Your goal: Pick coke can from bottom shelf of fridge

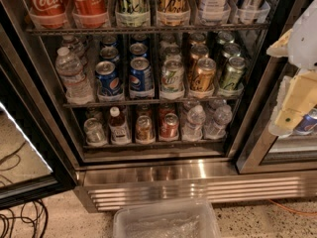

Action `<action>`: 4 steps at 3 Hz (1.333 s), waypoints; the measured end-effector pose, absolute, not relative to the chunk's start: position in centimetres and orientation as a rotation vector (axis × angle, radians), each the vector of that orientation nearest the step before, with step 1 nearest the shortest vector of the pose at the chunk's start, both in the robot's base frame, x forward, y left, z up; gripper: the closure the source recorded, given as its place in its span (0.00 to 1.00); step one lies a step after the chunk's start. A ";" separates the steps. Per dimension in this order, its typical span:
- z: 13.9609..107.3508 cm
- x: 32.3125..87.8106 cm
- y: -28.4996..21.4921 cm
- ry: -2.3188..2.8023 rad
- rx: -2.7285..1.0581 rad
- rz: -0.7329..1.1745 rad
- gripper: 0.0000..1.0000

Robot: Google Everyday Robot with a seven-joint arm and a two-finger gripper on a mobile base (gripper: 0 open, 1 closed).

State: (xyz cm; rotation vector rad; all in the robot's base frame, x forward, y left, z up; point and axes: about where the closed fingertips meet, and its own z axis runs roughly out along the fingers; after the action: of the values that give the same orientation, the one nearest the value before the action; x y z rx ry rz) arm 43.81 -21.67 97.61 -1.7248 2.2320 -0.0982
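Cream plastic gripper (292, 105) hangs far right, open and empty; small red coke can (169, 126) sits just beside copper-brown can (144, 128), easily knocked

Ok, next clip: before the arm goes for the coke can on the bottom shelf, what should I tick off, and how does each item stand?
1. Fridge open, bottom shelf exposed: ok.
2. Coke can located: ok. It stands upright in the front row, with the copper-brown can on its picture-left and a water bottle on its picture-right.
3. Pincer lined up with the can: not ok. It hangs at the picture's right edge, outside the opening and above shelf level.
4. Room beside the can for a grasp: cannot tell. Both neighbours stand close.
5. Floor ahead free: not ok. A clear plastic bin sits before the fridge base.
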 end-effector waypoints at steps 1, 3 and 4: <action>97.6 43.8 -21.7 2.232 -1.725 -0.098 0.00; 90.8 45.8 -16.4 2.238 -1.517 0.169 0.00; 90.6 47.0 -15.6 2.201 -1.469 0.162 0.00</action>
State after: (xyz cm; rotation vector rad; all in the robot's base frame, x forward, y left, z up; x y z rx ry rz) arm 47.01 -15.59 90.59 -1.4686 2.2007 0.1623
